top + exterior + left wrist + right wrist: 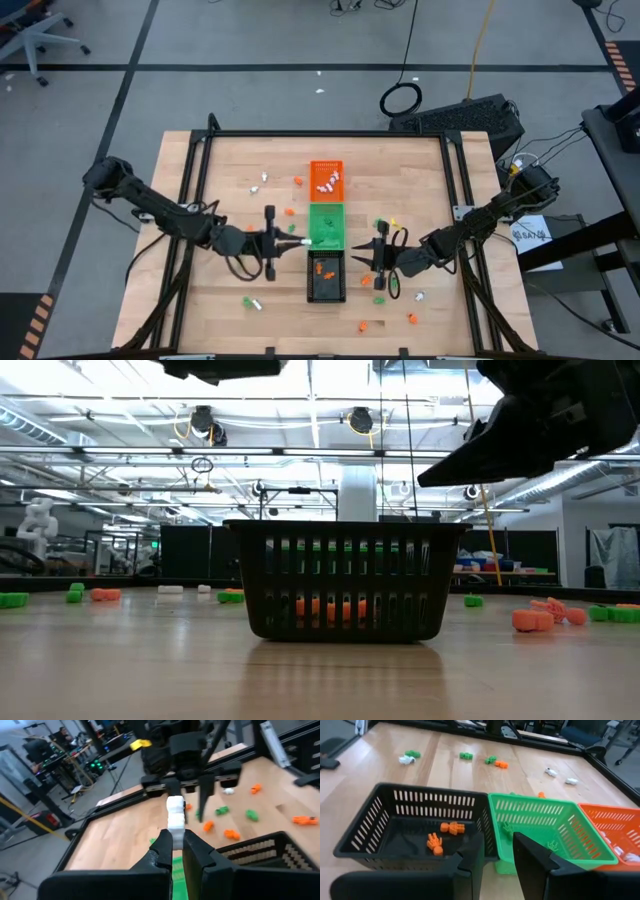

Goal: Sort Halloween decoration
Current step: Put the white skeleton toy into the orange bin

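Sorting step underway: my left gripper (pixel 174 851) pinches a white trinket (pixel 175 816) upright, hovering at the green tray (pixel 327 226). Next I judge it belongs farther ahead, in the orange tray (pixel 327 180). My right gripper (pixel 498 851) waits empty, fingers narrowly apart.

The table (pixel 230 160) is of light wood, smooth, with visible grain and a soft matt shine. Its frame (pixel 330 133) looks like black metal. The black tray (pixel 395 827), the green tray (pixel 545 827) and the orange tray (pixel 615 827) are slotted plastic, a little glossy. The small trinkets (pixel 220 827) look like moulded plastic. The white trinket (pixel 175 817) looks matt.
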Controlling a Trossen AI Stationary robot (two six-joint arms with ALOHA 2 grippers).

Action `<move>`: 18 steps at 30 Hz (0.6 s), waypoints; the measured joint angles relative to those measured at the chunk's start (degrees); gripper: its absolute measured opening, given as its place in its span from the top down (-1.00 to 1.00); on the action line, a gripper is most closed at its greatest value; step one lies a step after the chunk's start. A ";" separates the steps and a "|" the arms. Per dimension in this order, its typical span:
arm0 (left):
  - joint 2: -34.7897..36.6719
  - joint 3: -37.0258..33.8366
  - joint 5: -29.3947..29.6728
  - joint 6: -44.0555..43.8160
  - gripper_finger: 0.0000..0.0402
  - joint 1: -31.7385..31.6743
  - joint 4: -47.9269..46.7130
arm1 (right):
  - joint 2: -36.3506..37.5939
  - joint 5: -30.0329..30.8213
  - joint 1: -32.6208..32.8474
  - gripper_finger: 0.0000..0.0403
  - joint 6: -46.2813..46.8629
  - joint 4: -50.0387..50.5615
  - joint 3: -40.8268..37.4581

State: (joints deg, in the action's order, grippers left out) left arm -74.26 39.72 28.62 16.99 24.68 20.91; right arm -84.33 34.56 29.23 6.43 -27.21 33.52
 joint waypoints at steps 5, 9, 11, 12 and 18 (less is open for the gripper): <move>0.00 0.00 0.02 1.74 0.94 -5.44 0.02 | 0.00 0.05 0.00 0.56 -0.21 1.40 0.00; -0.06 0.00 -0.32 3.23 0.94 -13.39 -0.63 | 0.00 0.09 0.00 0.56 0.75 2.96 0.00; -0.82 0.02 -3.54 2.84 0.94 -17.84 -0.09 | 0.00 0.11 0.00 0.56 1.76 3.85 0.00; -1.27 0.02 -5.68 2.82 0.94 -19.97 -0.21 | 0.00 0.11 0.00 0.56 2.19 4.23 0.00; -7.50 0.02 -16.00 -1.58 0.94 -30.89 1.55 | 0.02 0.11 0.02 0.56 3.95 6.01 0.00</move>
State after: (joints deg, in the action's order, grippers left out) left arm -81.76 39.75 12.62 15.42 -6.22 22.46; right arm -84.31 34.68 29.26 10.38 -21.20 33.52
